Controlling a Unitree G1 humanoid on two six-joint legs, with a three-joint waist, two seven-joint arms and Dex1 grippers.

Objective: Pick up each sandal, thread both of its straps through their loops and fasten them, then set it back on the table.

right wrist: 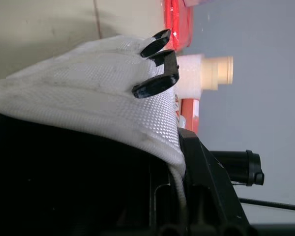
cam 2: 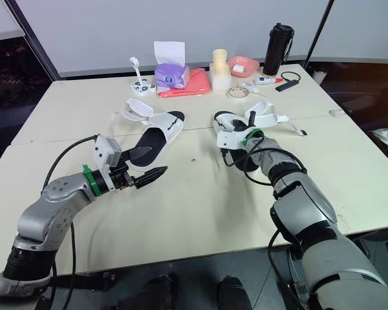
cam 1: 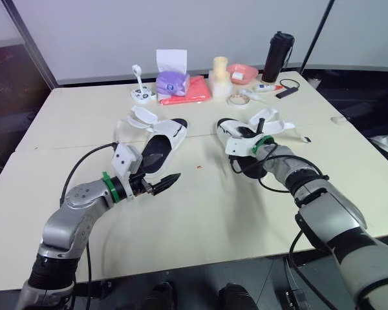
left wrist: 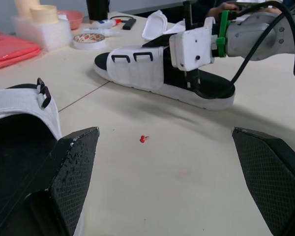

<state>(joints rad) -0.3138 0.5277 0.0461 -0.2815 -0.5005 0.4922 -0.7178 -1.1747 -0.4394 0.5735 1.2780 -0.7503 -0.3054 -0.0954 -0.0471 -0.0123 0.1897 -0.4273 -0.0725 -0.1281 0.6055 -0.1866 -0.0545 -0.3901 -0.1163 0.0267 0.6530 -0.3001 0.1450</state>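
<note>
Right-hand sandal [left wrist: 137, 73]: mid tabletop [cam 1: 200, 213], straps loose; my right gripper [cam 1: 251, 134] is closed on it. Left-hand sandal [cam 1: 165, 139]: beside it, straps loose. Left gripper [cam 1: 170, 181]: jaws apart, empty, near its heel.

cream table [cam 1: 200, 219], pale wall [cam 1: 90, 32], perhaps dark floor [cam 1: 13, 77]
</note>
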